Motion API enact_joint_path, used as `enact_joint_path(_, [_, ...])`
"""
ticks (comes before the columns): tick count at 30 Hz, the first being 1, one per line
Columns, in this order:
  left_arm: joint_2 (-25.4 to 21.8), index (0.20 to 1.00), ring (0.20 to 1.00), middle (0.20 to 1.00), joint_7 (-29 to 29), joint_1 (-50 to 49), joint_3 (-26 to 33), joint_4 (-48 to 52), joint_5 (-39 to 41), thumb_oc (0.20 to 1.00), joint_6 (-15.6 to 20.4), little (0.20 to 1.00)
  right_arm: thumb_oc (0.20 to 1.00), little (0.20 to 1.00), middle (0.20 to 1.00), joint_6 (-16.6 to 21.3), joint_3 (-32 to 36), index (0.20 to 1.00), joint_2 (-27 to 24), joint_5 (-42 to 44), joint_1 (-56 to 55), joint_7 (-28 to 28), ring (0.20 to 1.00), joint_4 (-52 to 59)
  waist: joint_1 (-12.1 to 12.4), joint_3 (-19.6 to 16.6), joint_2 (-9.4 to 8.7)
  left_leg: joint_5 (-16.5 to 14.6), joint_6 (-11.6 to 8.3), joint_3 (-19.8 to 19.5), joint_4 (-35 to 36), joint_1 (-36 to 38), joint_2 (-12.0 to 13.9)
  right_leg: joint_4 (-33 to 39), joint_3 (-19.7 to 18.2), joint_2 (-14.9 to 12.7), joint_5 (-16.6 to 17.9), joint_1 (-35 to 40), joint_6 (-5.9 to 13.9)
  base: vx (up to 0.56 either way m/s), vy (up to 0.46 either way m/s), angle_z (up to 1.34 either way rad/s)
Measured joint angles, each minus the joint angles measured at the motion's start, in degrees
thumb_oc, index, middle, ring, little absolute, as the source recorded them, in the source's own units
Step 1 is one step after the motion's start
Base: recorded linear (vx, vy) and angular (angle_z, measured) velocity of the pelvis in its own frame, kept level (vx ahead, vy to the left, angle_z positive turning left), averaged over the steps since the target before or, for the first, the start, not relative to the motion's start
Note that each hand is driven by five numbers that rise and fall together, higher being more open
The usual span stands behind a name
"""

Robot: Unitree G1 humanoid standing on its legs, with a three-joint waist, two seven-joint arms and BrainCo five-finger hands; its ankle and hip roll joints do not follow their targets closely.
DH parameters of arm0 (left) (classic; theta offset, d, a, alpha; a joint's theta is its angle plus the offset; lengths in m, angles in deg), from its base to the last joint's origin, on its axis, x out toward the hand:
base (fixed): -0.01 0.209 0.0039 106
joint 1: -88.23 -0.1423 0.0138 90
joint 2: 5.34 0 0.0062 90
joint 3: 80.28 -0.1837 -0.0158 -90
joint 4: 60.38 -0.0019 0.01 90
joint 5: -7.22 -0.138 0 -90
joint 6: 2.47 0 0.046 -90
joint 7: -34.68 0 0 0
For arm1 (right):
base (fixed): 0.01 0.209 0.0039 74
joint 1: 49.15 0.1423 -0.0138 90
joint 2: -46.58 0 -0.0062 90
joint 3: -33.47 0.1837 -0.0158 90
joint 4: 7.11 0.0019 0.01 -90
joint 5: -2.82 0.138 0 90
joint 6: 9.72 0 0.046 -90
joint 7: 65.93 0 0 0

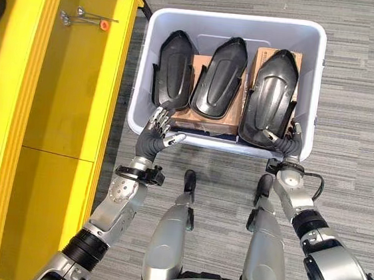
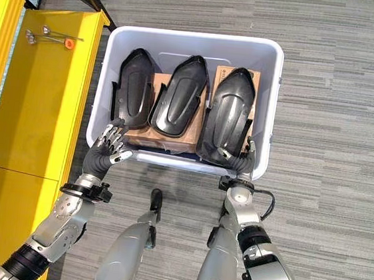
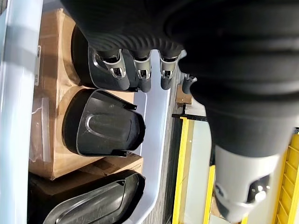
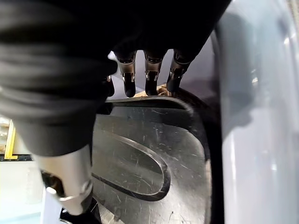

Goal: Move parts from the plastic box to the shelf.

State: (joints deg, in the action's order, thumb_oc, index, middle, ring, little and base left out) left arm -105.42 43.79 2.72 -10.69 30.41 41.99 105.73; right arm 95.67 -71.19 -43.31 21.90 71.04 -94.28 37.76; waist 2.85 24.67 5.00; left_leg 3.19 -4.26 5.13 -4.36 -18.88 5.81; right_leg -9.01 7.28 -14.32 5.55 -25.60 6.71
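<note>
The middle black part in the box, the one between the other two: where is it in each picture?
Left eye view: middle black part, upper centre, leaning on the cardboard box.
Right eye view: upper centre too, a little further left.
Left wrist view: centre-left, past the left hand.
Right wrist view: not in it; the black part by the right hand is another one.
Shared landmark: the plastic box.

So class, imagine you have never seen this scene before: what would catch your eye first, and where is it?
Three glossy black moulded plastic shells stand side by side on brown cardboard boxes inside a pale grey plastic box on the carpet. Next comes the bright yellow shelf along the robot's left. The left hand and right hand both reach over the box's near rim towards the outer shells.
</note>
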Motion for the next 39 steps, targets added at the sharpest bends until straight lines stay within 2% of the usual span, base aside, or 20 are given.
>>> enact_joint_path(5, [0.0, 1.0, 1.0, 1.0, 0.0, 0.1, -1.3, 0.0, 0.7, 1.0, 0.0, 1.0, 1.0, 1.0, 1.0, 0.5, -0.1, 1.0, -0.4, -0.1, 3.6, -1.1, 1.0, -6.1, 0.0, 0.0, 0.1, 0.0, -0.01, -0.2, -0.1, -0.3, 0.0, 0.0, 0.1, 0.0, 0.0, -0.1, -0.02, 0.0, 0.0, 0.0])
enact_joint_path(10, [-0.1, 1.0, 1.0, 1.0, 0.0, 0.5, -1.8, 0.0, 0.7, 1.0, 0.0, 1.0, 1.0, 1.0, 1.0, 0.8, 0.8, 1.0, -1.2, 0.1, 10.6, -1.6, 1.0, -16.9, 1.1, -0.2, 0.61, 0.0, -0.07, -1.3, -0.8, -1.4, 0.1, 0.0, 1.3, 0.0, 0.0, -0.2, -0.1, 0.01, -0.008, 0.09])
enact_joint_path(12, [-0.3, 1.0, 1.0, 1.0, -0.1, 0.6, -1.9, 0.0, 0.7, 1.0, 0.0, 1.0, 1.0, 1.0, 1.0, 0.3, 0.8, 1.0, -1.8, 0.9, 11.9, -1.6, 1.0, -17.8, 1.5, -0.2, 0.64, 0.1, -0.17, -1.8, -1.0, -2.0, 0.1, -0.3, 1.6, -0.1, -0.1, -0.6, -0.33, 0.0, 0.003, 0.11])
enact_joint_path(13, [-0.3, 1.0, 1.0, 1.0, 0.0, 0.8, -2.1, 0.0, 0.8, 1.0, 0.0, 1.0, 1.0, 1.0, 1.0, -0.2, 0.3, 1.0, -2.5, 1.0, 13.1, -1.1, 1.0, -20.0, 2.7, -0.2, 0.77, 0.2, -0.25, -1.8, -1.0, -2.4, -0.1, -0.7, 1.5, -0.2, -0.1, -1.2, -0.32, 0.0, 0.004, 0.04])
enact_joint_path(16, [-0.4, 1.0, 1.0, 1.0, -0.1, 1.2, -2.5, 0.0, 0.8, 1.0, 0.0, 1.0, 1.0, 1.0, 1.0, -1.3, 0.1, 1.0, -3.2, 0.3, 15.0, -1.1, 1.0, -25.0, 4.1, -0.1, 1.32, 0.3, -0.24, -2.5, -1.4, -2.8, -0.2, -1.3, 1.9, -0.4, -0.4, -1.3, -0.35, 0.0, 0.003, 0.09])
enact_joint_path(18, [-0.4, 1.0, 1.0, 1.0, -0.1, 1.4, -2.9, 0.0, 0.8, 1.0, 0.0, 1.0, 1.0, 1.0, 1.0, -1.5, -0.3, 1.0, -3.4, -0.3, 15.6, -1.2, 1.0, -25.8, 4.1, -0.1, 1.4, 0.3, -0.24, -2.9, -1.8, -3.3, -0.2, -1.5, 2.4, -0.6, -0.5, -1.3, -0.39, 0.0, 0.011, 0.12])
enact_joint_path(22, [-0.4, 1.0, 1.0, 1.0, -0.4, 1.4, -3.2, 0.0, 0.8, 1.0, 0.0, 1.0, 1.0, 1.0, 1.0, -4.0, -4.1, 1.0, -4.8, -5.6, 17.6, -1.2, 1.0, -30.4, 4.5, -0.2, 1.43, 0.2, -0.16, -3.8, -2.8, -4.1, -0.5, -2.3, 3.2, -1.1, -1.1, -1.3, -0.57, 0.0, 0.013, 0.12])
enact_joint_path(29, [-0.4, 1.0, 1.0, 1.0, -0.5, 1.3, -3.4, 0.0, 0.8, 1.0, 0.0, 1.0, 1.0, 1.0, 1.0, -7.6, -4.1, 1.0, -5.8, -13.2, 19.0, -1.6, 1.0, -32.4, 5.0, -0.2, 1.55, -0.1, 0.2, -4.4, -3.9, -5.4, -1.1, -3.5, 3.6, -1.8, -1.5, -2.1, -0.42, 0.0, 0.017, 0.06])
enact_joint_path(32, [-0.4, 1.0, 1.0, 1.0, -0.6, 1.4, -3.6, 0.1, 0.7, 1.0, 0.0, 1.0, 1.0, 1.0, 1.0, -9.1, -4.1, 1.0, -7.1, -15.6, 19.0, -2.1, 1.0, -33.2, 6.1, -0.6, 1.72, -0.1, 0.18, -5.6, -4.4, -6.3, -1.1, -3.6, 4.6, -1.8, -1.5, -2.1, -0.58, -0.01, 0.014, 0.13])
enact_joint_path(33, [-0.4, 1.0, 1.0, 1.0, -0.6, 1.4, -3.7, 0.1, 0.7, 1.0, 0.0, 1.0, 0.956, 0.956, 0.956, -9.5, -4.1, 0.956, -7.4, -15.9, 19.0, -2.2, 0.956, -33.3, 6.3, -0.6, 1.7, -0.1, 0.18, -5.7, -4.5, -6.3, -1.1, -3.6, 4.7, -1.8, -1.5, -2.1, -0.59, -0.01, 0.021, 0.06])
enact_joint_path(35, [-0.4, 1.0, 1.0, 1.0, -0.7, 1.2, -3.7, 0.1, 0.7, 1.0, 0.0, 1.0, 0.736, 0.736, 0.736, -10.5, -4.1, 0.736, -7.6, -16.6, 18.9, -2.4, 0.736, -33.7, 6.8, -1.0, 1.64, -0.2, 0.18, -5.7, -4.7, -6.5, -1.3, -3.8, 4.7, -2.0, -1.6, -2.0, -0.61, 0.0, 0.02, 0.03])
enact_joint_path(36, [-0.4, 1.0, 1.0, 1.0, -0.7, 1.2, -3.7, 0.1, 0.7, 1.0, 0.0, 1.0, 0.664, 0.664, 0.664, -10.6, -4.1, 0.664, -7.7, -16.9, 19.0, -2.6, 0.664, -33.8, 6.8, -1.0, 1.62, -0.2, 0.19, -5.8, -4.8, -6.5, -1.3, -3.8, 4.7, -2.1, -1.6, -2.0, -0.59, 0.0, 0.017, 0.03])
enact_joint_path(38, [-0.4, 1.0, 1.0, 1.0, -1.7, 1.2, -3.7, 0.1, 0.7, 1.0, 0.0, 1.0, 0.2, 0.2, 0.2, -10.8, -3.9, 0.2, -7.7, -17.1, 19.5, -2.8, 0.2, -34.6, 6.9, -1.3, 1.62, -0.2, 0.18, -5.9, -5.0, -6.6, -1.4, -4.0, 4.8, -2.1, -1.7, -2.0, -0.51, 0.01, 0.023, 0.04])
enact_joint_path(39, [-0.4, 1.0, 1.0, 1.0, -1.7, 1.1, -3.7, 0.1, 0.7, 1.0, 0.0, 1.0, 0.2, 0.2, 0.2, -11.2, -3.2, 0.2, -7.8, -17.0, 19.2, -2.8, 0.2, -34.7, 6.9, -1.8, 1.55, -0.2, 0.16, -6.4, -5.4, -7.2, -1.4, -3.9, 5.3, -2.2, -1.7, -2.0, -0.45, 0.01, 0.035, 0.16])
